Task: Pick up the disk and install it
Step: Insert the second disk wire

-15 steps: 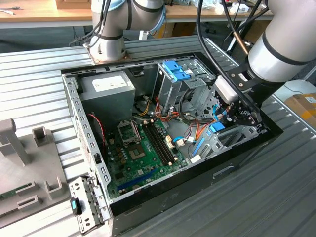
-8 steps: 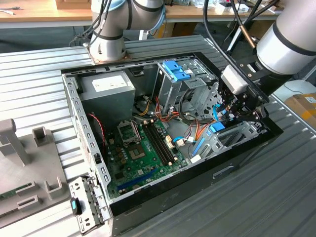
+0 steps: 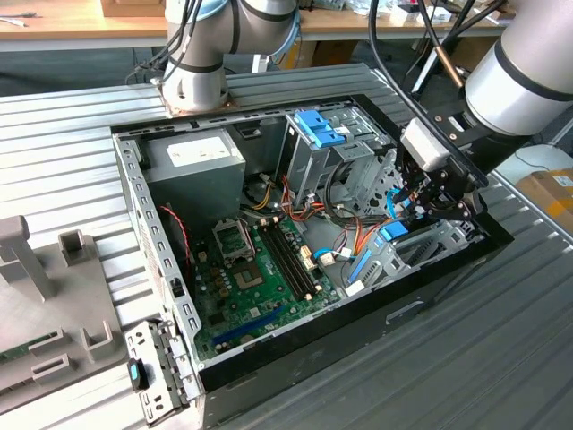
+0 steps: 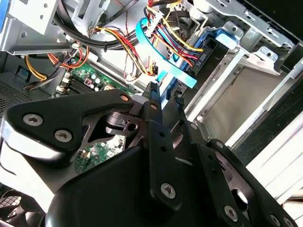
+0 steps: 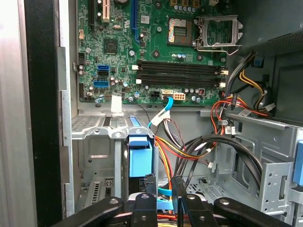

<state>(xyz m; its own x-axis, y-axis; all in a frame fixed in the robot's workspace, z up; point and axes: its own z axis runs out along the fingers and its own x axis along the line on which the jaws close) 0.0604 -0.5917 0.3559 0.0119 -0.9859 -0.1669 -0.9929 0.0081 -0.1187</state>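
Observation:
The disk (image 3: 394,231), a dark body in a bright blue carrier, stands edge-up in the metal drive bay at the exterior view's right end of the open computer case. My gripper (image 3: 423,208) hangs just above and behind it, inside the case. In the first wrist view the disk (image 5: 140,153) sits in its slot just beside one finger, and my gripper (image 5: 164,183) stands open by a narrow gap holding nothing, with a thin blue cable behind the gap. The second wrist view shows the gripper (image 4: 165,92) short of the disk (image 4: 221,38), with coloured wires running to it.
The case (image 3: 134,206) lies open on a ribbed metal table. Inside are the motherboard (image 3: 260,278), a power supply (image 3: 197,161), a tall metal cage with a blue clip (image 3: 318,130) and bundles of wires (image 3: 349,242) around the bay. A grey fixture (image 3: 45,296) stands at the exterior view's left.

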